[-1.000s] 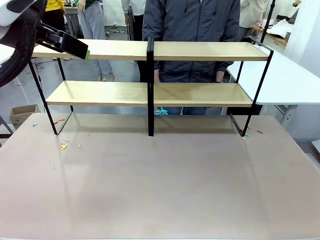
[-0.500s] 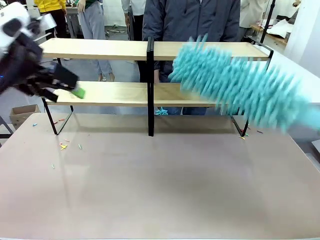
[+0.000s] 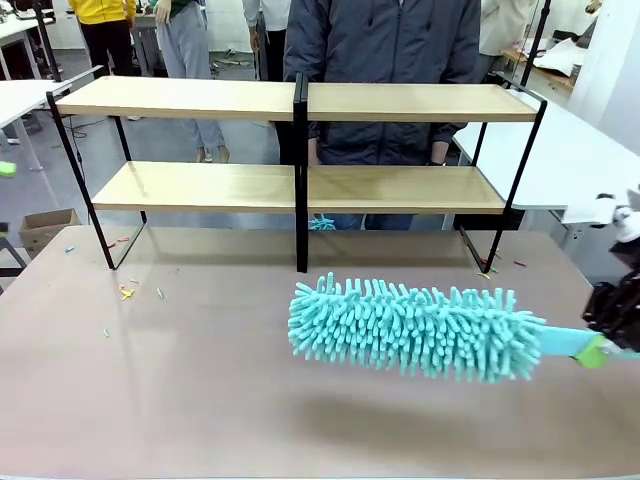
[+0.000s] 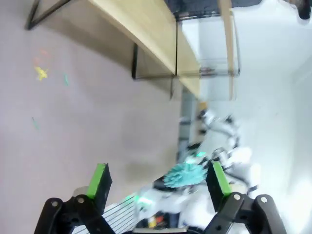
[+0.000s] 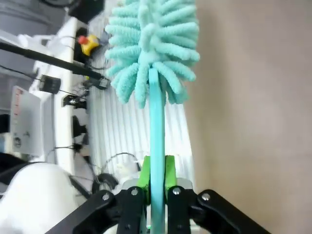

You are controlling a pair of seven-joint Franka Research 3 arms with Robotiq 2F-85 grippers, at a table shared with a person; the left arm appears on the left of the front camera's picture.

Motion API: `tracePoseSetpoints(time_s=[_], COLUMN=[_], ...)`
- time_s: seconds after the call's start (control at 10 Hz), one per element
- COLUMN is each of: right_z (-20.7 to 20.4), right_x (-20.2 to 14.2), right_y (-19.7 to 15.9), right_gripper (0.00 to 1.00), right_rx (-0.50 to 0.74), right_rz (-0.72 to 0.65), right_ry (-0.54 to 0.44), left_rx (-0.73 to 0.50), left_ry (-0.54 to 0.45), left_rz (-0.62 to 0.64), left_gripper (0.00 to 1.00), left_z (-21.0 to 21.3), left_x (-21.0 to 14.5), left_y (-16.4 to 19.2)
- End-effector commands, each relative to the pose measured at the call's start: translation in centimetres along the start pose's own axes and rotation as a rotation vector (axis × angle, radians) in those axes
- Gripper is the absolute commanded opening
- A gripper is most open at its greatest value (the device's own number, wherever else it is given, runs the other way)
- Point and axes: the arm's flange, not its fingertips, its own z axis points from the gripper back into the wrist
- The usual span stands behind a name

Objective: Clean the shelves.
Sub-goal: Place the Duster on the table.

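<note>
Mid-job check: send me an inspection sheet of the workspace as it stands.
Surface: table bare apart from scraps.
Job's things: shelves, both boards bare; duster in front of them, above the table.
Clutter: small coloured scraps near the shelves' left leg, a few by the right leg.
Grippers: right gripper shut on the duster's handle; left gripper open, empty.
Cables: nothing seen on the table.
Surroundings: person behind the shelves.
</note>
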Motion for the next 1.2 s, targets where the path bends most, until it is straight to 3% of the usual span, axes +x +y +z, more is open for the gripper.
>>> tracePoseSetpoints(time_s=[0.0, 0.1, 0.2, 0.5, 0.6, 0.7, 0.8, 0.9, 1.1], right_z=[-3.6, -4.3, -4.7, -4.2, -3.7, -2.4, -0.7, 2.0, 5.7], right_x=[-1.9, -2.4, -2.6, -3.4, -3.8, -4.5, -5.1, -6.4, -10.7], right_y=[-2.5, -3.7, -4.2, -5.1, -5.4, -6.0, -6.6, -7.7, -7.2], right_gripper=[0.12, 0.12, 0.12, 0.12, 0.18, 0.69, 0.74, 1.0, 1.0], right_rx=[-0.051, -0.04, -0.018, 0.022, 0.036, 0.008, -0.053, -0.19, -0.28], right_rz=[0.025, 0.001, -0.015, -0.063, -0.078, -0.123, -0.186, -0.34, -0.67], right_ry=[-0.005, 0.008, 0.015, 0.005, 0.004, -0.012, -0.072, -0.223, -0.744], left_rx=[-0.205, -0.161, -0.07, -0.07, -0.07, -0.07, -0.07, -0.07, -0.07], left_ry=[-0.19, -0.147, -0.077, -0.077, -0.077, -0.077, -0.077, -0.077, -0.077], left_rz=[0.28, 0.369, 0.151, 0.151, 0.151, 0.151, 0.151, 0.151, 0.151], left_gripper=[1.0, 1.0, 1.0, 1.0, 1.0, 1.0, 1.0, 1.0, 1.0], left_z=[-7.2, -9.2, 0.9, 0.9, 0.9, 0.9, 0.9, 0.9, 0.9], left_x=[-13.9, -13.8, 0.9, 0.9, 0.9, 0.9, 0.9, 0.9, 0.9], left_y=[11.0, 11.4, 4.5, 4.5, 4.5, 4.5, 4.5, 4.5, 4.5])
